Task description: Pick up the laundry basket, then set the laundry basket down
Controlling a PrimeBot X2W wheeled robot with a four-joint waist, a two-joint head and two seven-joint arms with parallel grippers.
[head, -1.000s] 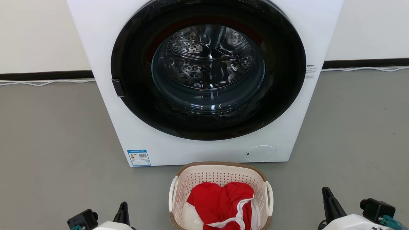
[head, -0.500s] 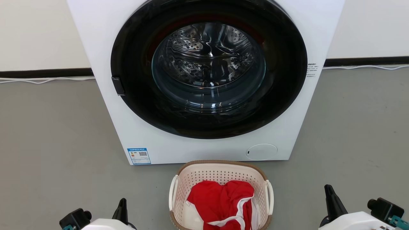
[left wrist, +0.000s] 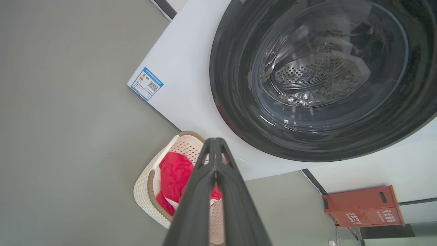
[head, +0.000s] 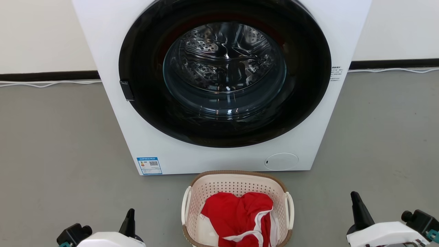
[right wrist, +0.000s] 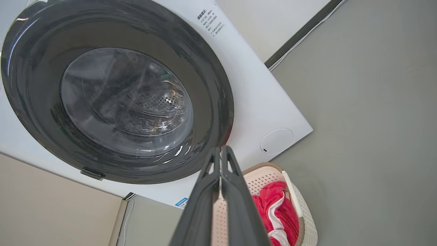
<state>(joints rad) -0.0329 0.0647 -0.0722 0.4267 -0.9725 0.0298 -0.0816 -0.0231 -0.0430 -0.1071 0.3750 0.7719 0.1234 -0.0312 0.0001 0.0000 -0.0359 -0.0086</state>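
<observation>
Head view: laundry basket (head: 236,187) on floor (head: 51,154) just before washer (head: 103,34), between left end effector (head: 130,219) and right end effector (head: 356,209), both pinched together and apart from it; risk: approaching unopened, they shove or tip it instead of gripping.

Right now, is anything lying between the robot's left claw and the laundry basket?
No. In the head view, the stretch between the left gripper and the laundry basket is bare grey floor.
</observation>
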